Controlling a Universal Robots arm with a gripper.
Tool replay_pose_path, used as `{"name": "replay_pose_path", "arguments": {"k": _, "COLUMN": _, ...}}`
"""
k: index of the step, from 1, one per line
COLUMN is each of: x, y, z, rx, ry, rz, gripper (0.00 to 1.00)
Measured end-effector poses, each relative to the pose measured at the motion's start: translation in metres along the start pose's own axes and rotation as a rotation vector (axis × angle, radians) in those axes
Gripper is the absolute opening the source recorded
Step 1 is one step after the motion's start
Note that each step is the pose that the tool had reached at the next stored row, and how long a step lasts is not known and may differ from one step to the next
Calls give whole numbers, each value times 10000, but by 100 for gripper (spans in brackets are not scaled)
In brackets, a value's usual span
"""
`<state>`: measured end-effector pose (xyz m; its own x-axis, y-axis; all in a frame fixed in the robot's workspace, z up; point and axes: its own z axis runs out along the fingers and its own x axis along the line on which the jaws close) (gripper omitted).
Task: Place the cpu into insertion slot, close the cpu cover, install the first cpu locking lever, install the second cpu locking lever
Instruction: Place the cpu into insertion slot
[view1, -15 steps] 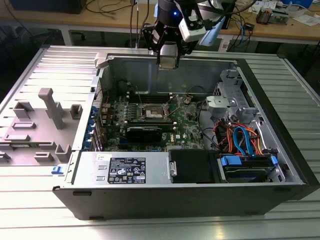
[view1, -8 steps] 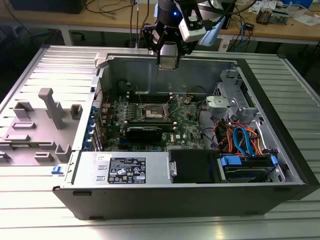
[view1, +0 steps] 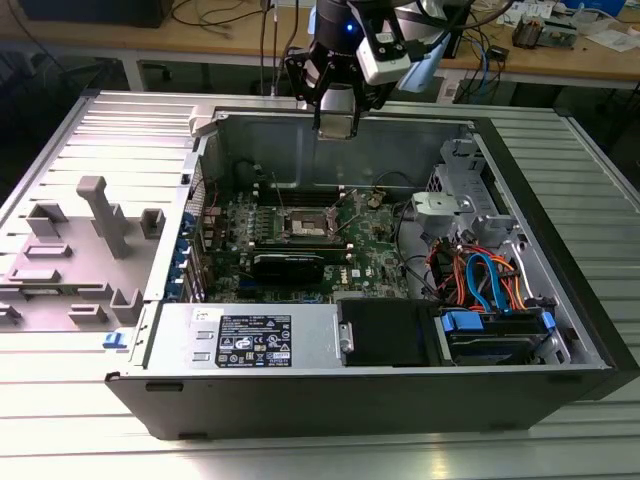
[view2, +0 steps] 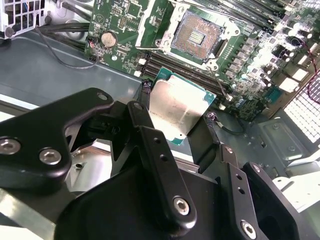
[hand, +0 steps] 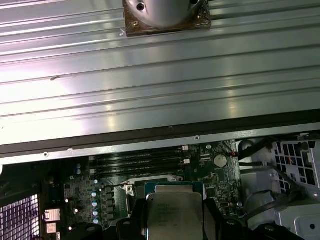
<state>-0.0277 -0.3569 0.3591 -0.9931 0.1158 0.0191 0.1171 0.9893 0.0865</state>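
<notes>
Gripping the cpu (view2: 176, 105) above the motherboard (view2: 125, 20).
The gripper (view2: 174, 117) is clenched on it, its fingers (view2: 142, 122) pressing opposite edges, near the open socket (view2: 197, 35).

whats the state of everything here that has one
tool: shut on the cpu
cpu: held clear of the board, not in the socket
socket: empty, contacts bare
computer case: lying flat, side open

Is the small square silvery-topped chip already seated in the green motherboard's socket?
No, the small silvery-topped chip is clamped in the black gripper, apart from the open socket, whose contact field lies bare.
</notes>
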Motion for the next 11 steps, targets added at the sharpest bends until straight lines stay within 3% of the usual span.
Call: {"name": "replay_pose_path", "arguments": {"k": 11, "x": 0, "y": -9, "z": 23, "rx": 55, "ry": -28, "rz": 249, "gripper": 55}}
